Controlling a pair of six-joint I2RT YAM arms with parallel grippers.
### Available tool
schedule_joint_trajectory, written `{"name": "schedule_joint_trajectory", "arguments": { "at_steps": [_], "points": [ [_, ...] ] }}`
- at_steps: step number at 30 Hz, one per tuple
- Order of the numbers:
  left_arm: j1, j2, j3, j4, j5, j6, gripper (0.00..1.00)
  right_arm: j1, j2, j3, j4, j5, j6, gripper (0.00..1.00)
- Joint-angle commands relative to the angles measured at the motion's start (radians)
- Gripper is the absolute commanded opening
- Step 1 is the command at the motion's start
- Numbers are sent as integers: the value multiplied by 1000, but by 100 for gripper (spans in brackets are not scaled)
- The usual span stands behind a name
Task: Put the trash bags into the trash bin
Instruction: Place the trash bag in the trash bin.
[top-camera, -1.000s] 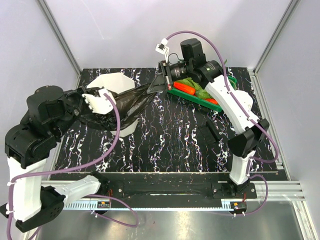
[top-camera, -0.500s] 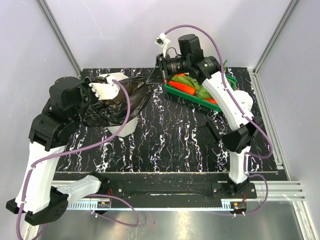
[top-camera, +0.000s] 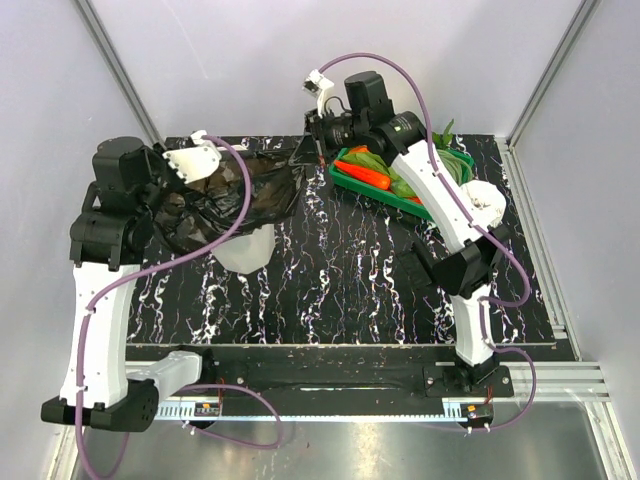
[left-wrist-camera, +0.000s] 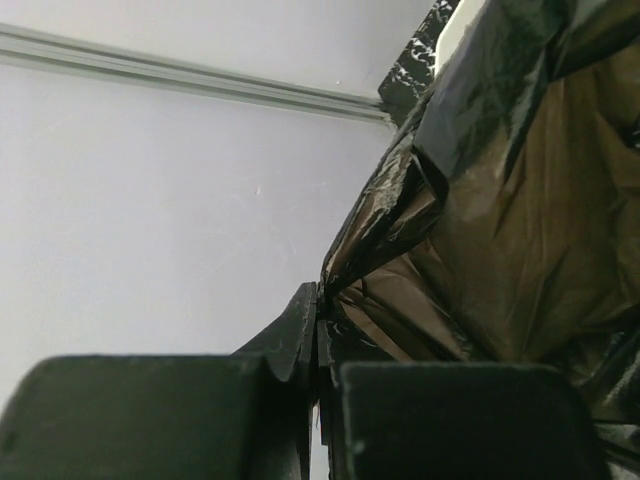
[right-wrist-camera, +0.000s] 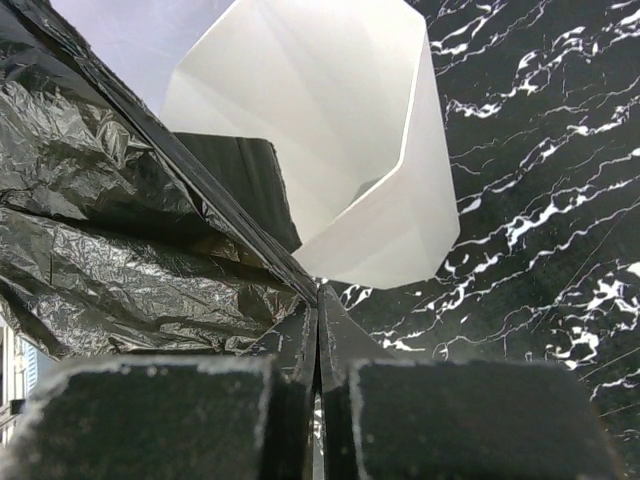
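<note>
A large crinkled black trash bag (top-camera: 235, 200) is stretched in the air between both grippers and hangs over the white faceted trash bin (top-camera: 247, 252), hiding most of it. My left gripper (top-camera: 222, 168) is shut on the bag's left edge; in the left wrist view the film (left-wrist-camera: 500, 200) rises from the closed tips (left-wrist-camera: 318, 305). My right gripper (top-camera: 312, 152) is shut on the bag's right corner. In the right wrist view the tips (right-wrist-camera: 318, 295) pinch the film (right-wrist-camera: 120, 230) off to the side of the bin. A dark flat shape (right-wrist-camera: 240, 180) shows inside the bin.
A shallow green tray (top-camera: 362, 187) of vegetables stands at the back right, just under the right arm. The black marbled table (top-camera: 350, 270) is walled by white panels at the back and on both sides.
My left arm has come down and swung back to the left, lowering the bag's left edge over the bin. My right gripper has moved slightly down and back with its corner.
</note>
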Motion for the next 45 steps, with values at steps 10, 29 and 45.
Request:
{"name": "schedule_joint_trajectory", "arguments": {
  "at_steps": [10, 29, 45],
  "points": [
    [232, 79, 22, 69, 227, -90, 0, -4, 79, 141, -25, 118, -92, 0],
    [306, 254, -23, 440, 267, -320, 0, -2, 201, 257, 1, 129, -85, 0],
    [306, 341, -164, 578, 359, -368, 6, -6, 287, 225, 1, 115, -89, 0]
  ]
}}
